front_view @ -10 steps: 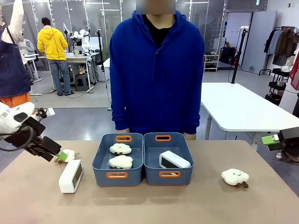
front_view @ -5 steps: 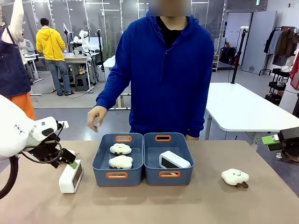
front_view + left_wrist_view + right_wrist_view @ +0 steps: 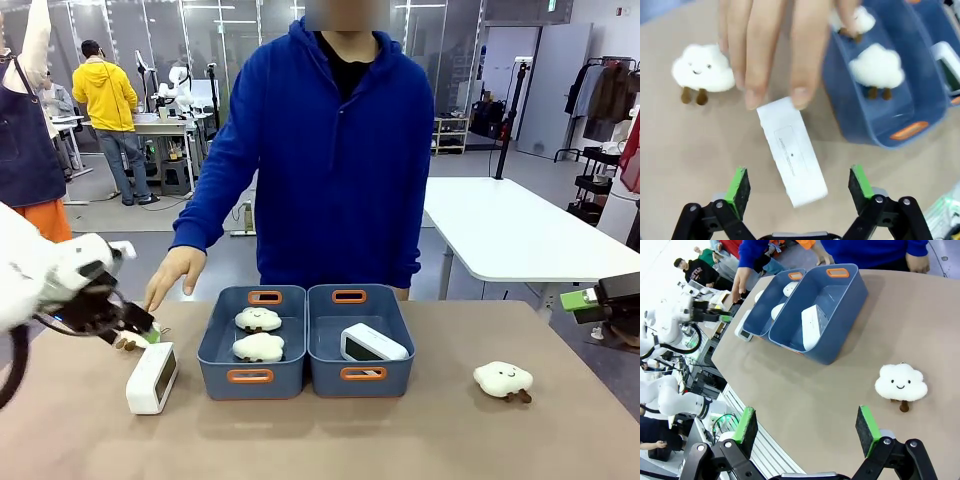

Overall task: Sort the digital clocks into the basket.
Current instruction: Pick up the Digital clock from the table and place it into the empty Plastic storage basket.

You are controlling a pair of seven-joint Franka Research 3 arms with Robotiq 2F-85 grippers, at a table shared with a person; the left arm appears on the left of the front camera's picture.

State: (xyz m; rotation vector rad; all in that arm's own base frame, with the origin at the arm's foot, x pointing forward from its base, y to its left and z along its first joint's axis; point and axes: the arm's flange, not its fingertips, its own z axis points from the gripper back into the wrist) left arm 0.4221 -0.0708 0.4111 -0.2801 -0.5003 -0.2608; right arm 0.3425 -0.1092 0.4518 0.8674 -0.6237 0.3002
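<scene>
Reaching down at far left, the person's fingers are now arriving at the loose clock; 1 second ago that arm was hanging at the person's side. The left hand is hovering just behind this clock, jaws spread wide and gripping nothing, having drawn back slightly since 0.5 seconds ago. From the wrist, the clock is lying on the bench between the open pads. The fingers are overlapping its far end; whether they are touching it is unclear. 1 cloud is sitting near it.

Closing now is looking risky with fingers this close, so the grasp is probably waiting.

The bin is holding 2 clouds. The basket beside it is already holding the 2nd clock, so 1 of 2 is sorted. Another cloud is lying farther right. The right hand is idling at the bench's edge, open and empty, not having moved.
</scene>
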